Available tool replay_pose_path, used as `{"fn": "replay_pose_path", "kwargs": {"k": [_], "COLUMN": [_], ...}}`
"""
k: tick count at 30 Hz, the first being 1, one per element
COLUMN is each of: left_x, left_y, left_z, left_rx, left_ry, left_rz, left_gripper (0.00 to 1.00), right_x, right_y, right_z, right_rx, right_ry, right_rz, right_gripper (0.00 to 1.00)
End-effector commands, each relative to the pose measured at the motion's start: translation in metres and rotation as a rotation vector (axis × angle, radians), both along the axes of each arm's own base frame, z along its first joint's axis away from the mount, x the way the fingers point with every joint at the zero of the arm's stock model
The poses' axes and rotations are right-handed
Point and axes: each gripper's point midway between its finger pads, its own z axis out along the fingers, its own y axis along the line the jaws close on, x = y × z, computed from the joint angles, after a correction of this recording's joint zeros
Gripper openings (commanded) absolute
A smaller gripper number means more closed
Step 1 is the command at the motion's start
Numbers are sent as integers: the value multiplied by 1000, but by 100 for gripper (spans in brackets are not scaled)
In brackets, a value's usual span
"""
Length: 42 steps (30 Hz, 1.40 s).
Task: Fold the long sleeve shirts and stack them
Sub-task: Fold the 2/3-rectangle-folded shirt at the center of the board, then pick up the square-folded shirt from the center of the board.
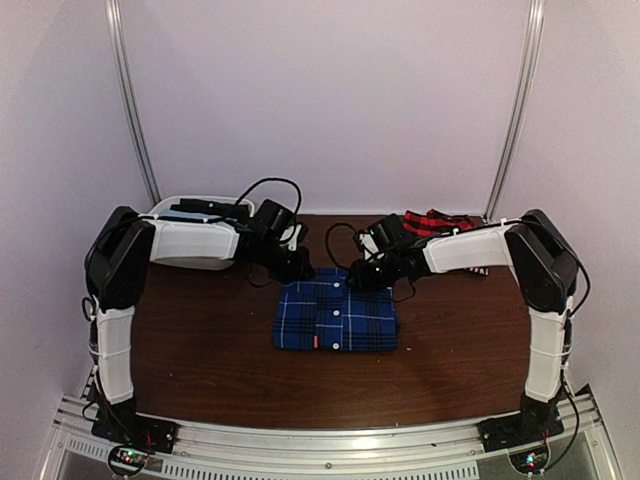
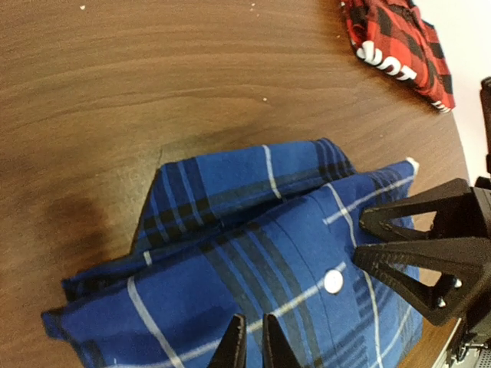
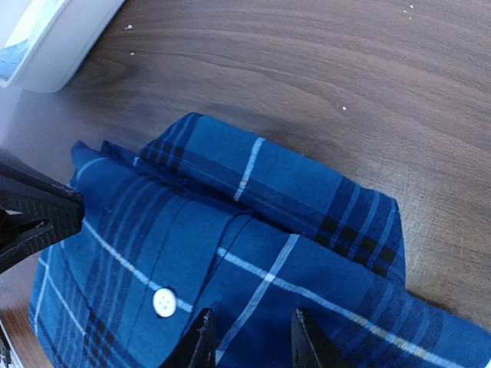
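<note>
A folded blue plaid shirt [image 1: 335, 315] lay at the table's [image 1: 200, 350] centre, folded layers at the far edge, button line running far to near, and the packet longer left to right. Both claws hung over its far edge. The left gripper [image 2: 251, 345] was nearly pressed together, and any pinch was unclear. The right gripper [image 3: 249, 337] was spread. This fold looked finished. Next would likely still be the blue shirt, before the red check shirt [image 1: 435, 222], bunched at the far right corner, which needed spreading flat.

Dark wood-grain tabletop [image 1: 200, 350] is enclosed by plain pale walls [image 1: 330, 90]; metal poles [image 1: 135, 110] are seen in back corners.
</note>
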Motion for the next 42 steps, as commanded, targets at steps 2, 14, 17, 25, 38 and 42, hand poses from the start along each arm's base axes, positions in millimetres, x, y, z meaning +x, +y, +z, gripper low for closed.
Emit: {"fn": "replay_pose_path", "kwargs": {"k": [2, 14, 17, 25, 38, 42], "left_x": [26, 72, 80, 78, -20, -45], "left_y": [-10, 25, 36, 66, 74, 72], "left_z": [-32, -54, -43, 4, 11, -4], "left_rx": [50, 121, 133, 97, -63, -98], "left_ry": [10, 13, -2, -38, 91, 150], "left_rz": [-16, 65, 81, 138, 68, 39], "left_gripper": [8, 11, 14, 23, 43, 46], "right_x": [26, 47, 49, 63, 28, 8], "right_y": [-14, -50, -57, -68, -68, -63], "right_z": [-16, -47, -47, -10, 49, 39], "right_rx": [-51, -31, -16, -53, -70, -49], "right_ry": [15, 107, 111, 30, -68, -33], "right_rz": [-17, -82, -90, -106, -94, -66], "right_gripper": [35, 34, 34, 37, 38, 32]}}
